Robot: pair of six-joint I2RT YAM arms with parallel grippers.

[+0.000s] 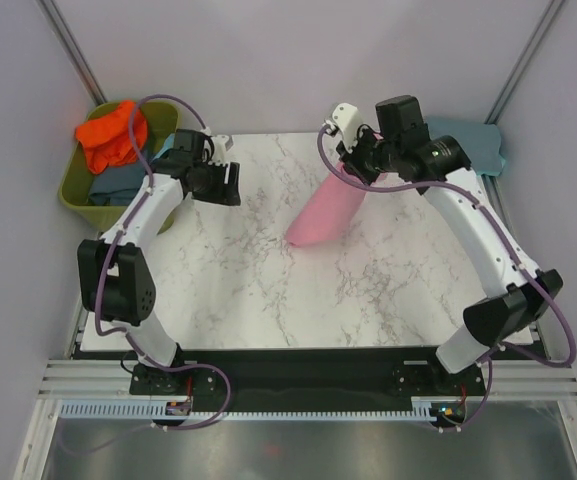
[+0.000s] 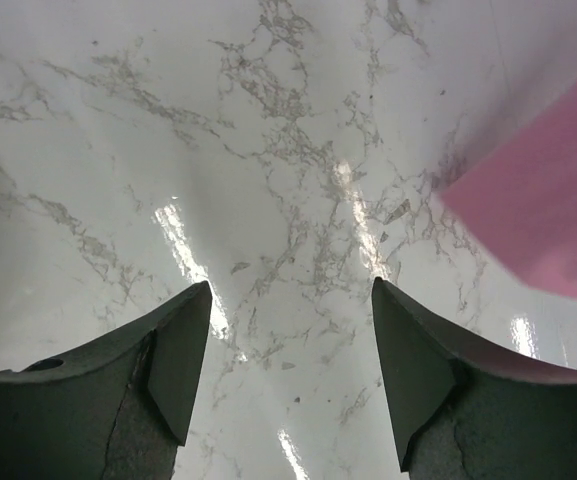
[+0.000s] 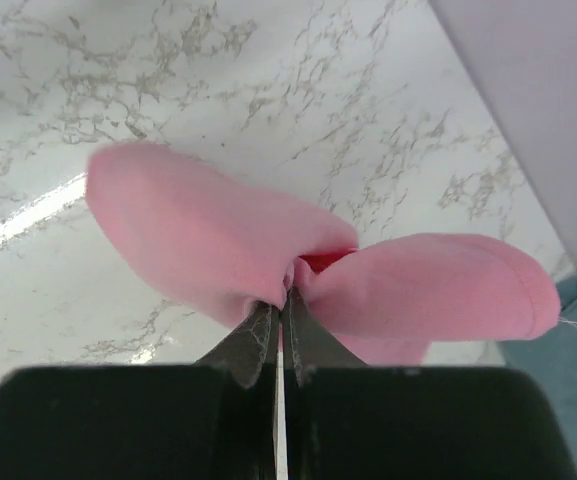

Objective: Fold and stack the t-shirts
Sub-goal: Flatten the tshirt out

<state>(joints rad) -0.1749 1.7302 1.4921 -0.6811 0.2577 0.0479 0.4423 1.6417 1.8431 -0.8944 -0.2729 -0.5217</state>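
Note:
My right gripper (image 1: 361, 170) is shut on the pink t-shirt (image 1: 328, 212) and holds it up so that it hangs down to the marble table (image 1: 228, 290). In the right wrist view the pink cloth (image 3: 198, 235) bunches out on both sides of my pinched jaws (image 3: 284, 300). My left gripper (image 1: 230, 186) is open and empty above the table's far left, with the pink t-shirt's edge (image 2: 548, 210) to its right and bare marble between its fingers (image 2: 290, 330). An orange t-shirt (image 1: 111, 135) and a slate-blue one (image 1: 118, 182) lie in the tub. A turquoise t-shirt (image 1: 473, 142) lies at the far right.
The olive-green tub (image 1: 76, 190) stands on the table's far left corner. Grey walls close in the back and both sides. The turquoise cloth also shows at the right edge of the right wrist view (image 3: 568, 330).

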